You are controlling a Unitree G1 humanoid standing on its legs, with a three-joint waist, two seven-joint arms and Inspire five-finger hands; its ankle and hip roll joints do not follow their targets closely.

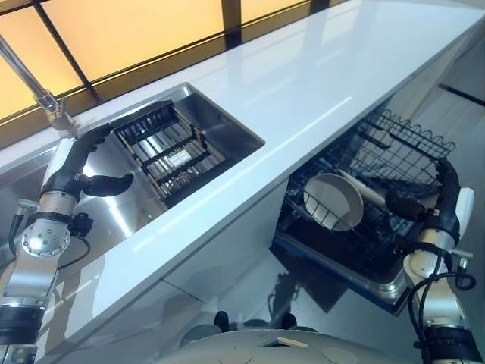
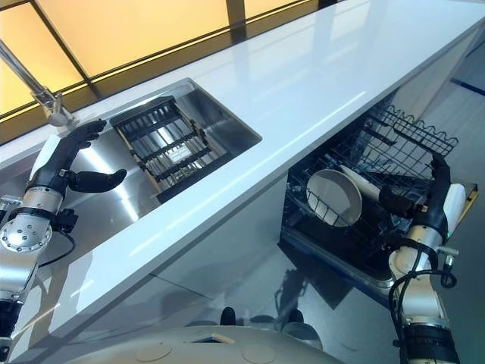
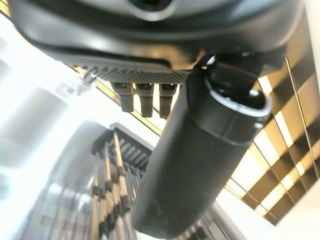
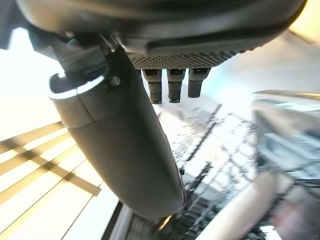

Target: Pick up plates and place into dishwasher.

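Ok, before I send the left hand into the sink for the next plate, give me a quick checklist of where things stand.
1. Left hand empty, fingers straight, over the sink: ok.
2. Right hand empty, open beside the dishwasher rack: ok.
3. Plate standing on edge in the lower rack, right hand off it: ok.
4. Plate waiting to be picked up in the sink: not ok, the dark drying rack looks bare.
5. Room for more plates in the dishwasher: ok.
6. Faucet close to the left hand: cannot tell whether the hand clears it.

We observe a white countertop (image 1: 333, 68) with a steel sink (image 1: 227, 121) recessed near its far edge (a dark rack (image 1: 170, 152) sits inside the sink).
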